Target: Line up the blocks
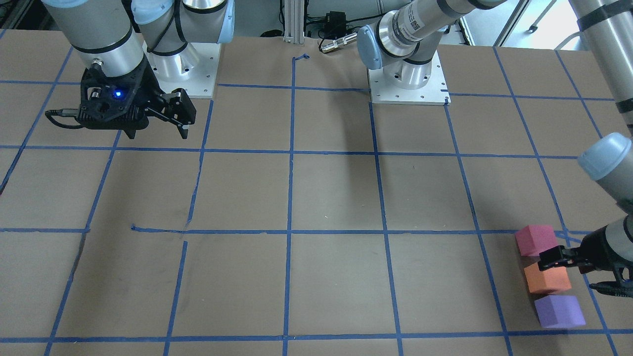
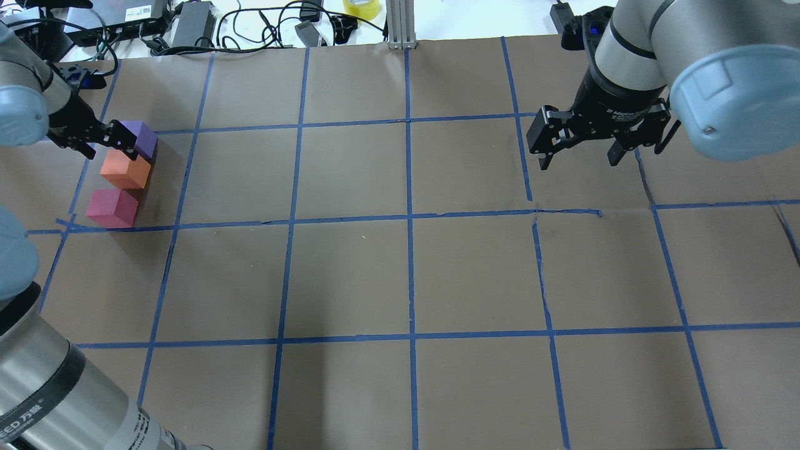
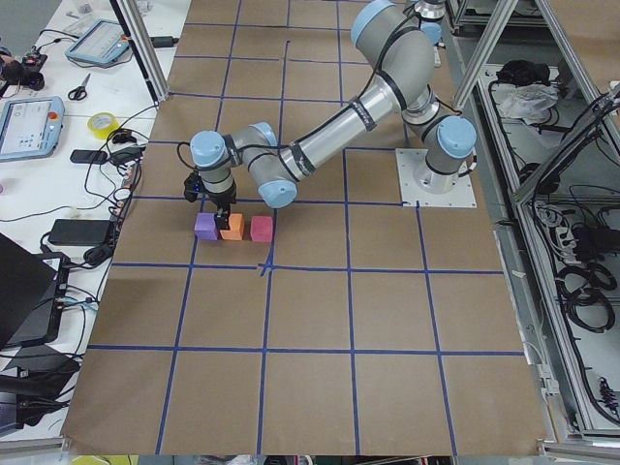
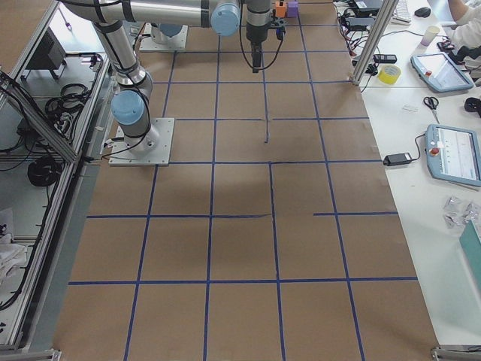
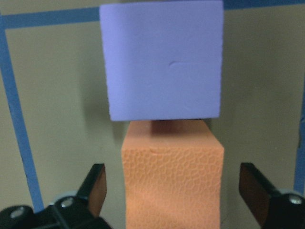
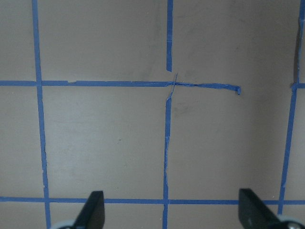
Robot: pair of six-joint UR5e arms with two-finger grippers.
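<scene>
Orange block [image 5: 172, 176], middle of three, sits below open left hand [image 5: 175, 187]; right hand [image 2: 579, 161] open

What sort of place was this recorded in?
Most likely a robotics lab: a paper-covered table taped into a blue grid, with a teach pendant and loose cables beside it.

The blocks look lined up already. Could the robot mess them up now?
Maybe. The left gripper has its jaws open above the orange block. If it moves sideways lower down, it could knock that block out of line. The purple block sits right next to it and might get pushed too.
</scene>
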